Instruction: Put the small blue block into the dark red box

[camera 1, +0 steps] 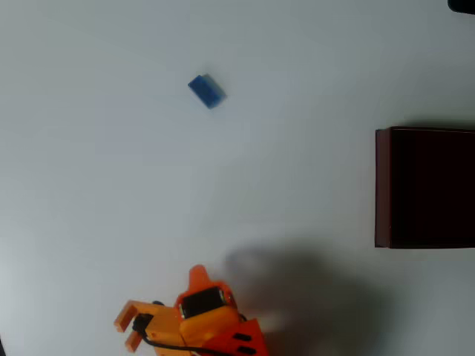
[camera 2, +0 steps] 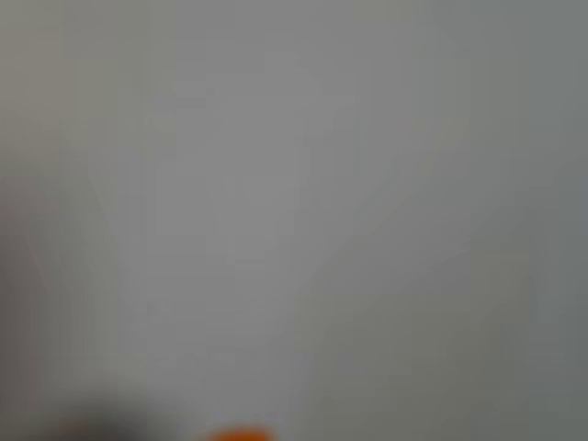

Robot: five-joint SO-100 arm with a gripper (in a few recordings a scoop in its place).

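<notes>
In the overhead view the small blue block lies alone on the pale table, up and left of centre, turned at an angle. The dark red box stands at the right edge, its near-black inside facing up and partly cut off by the picture. My orange gripper sits at the bottom edge, far below the block and well left of the box, with nothing visibly in it. How its jaws stand is not clear. The wrist view is a grey blur with an orange sliver at the bottom.
The pale table stretches between block, box and arm. A soft shadow lies right of the gripper. A dark object pokes in at the top right corner.
</notes>
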